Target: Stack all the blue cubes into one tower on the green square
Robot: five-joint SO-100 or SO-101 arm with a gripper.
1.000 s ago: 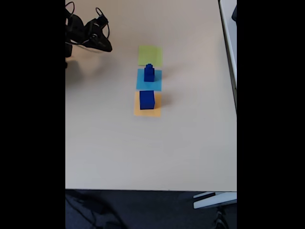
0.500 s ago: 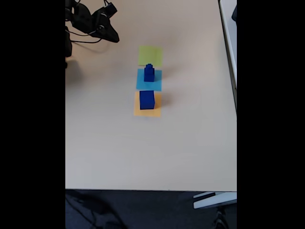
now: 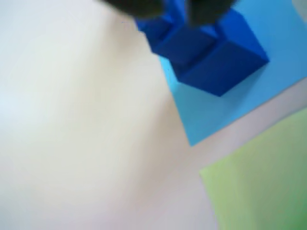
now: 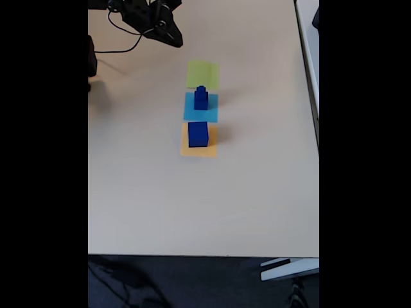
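In the fixed view, the green square [image 4: 202,74] lies bare at the far end of a row of three coloured squares. A short stack of small blue cubes [image 4: 201,98] stands on the light-blue square [image 4: 201,109] in the middle. A larger blue cube [image 4: 198,133] sits on the orange square [image 4: 199,149]. My gripper [image 4: 174,40] hovers up and to the left of the green square, holding nothing. In the wrist view, two blurred dark fingertips [image 3: 139,5] frame the blue cubes [image 3: 216,57] on the light-blue square [image 3: 216,110], with the green square [image 3: 259,187] at lower right.
The beige table [image 4: 192,205] runs wide around the squares, its front edge at the bottom of the fixed view. A black cable [image 4: 119,48] lies by the arm's base at top left. A second table edge [image 4: 308,51] borders the right side.
My arm has swung from the table's top-left corner to the right, toward the row of squares. The cubes have not moved.
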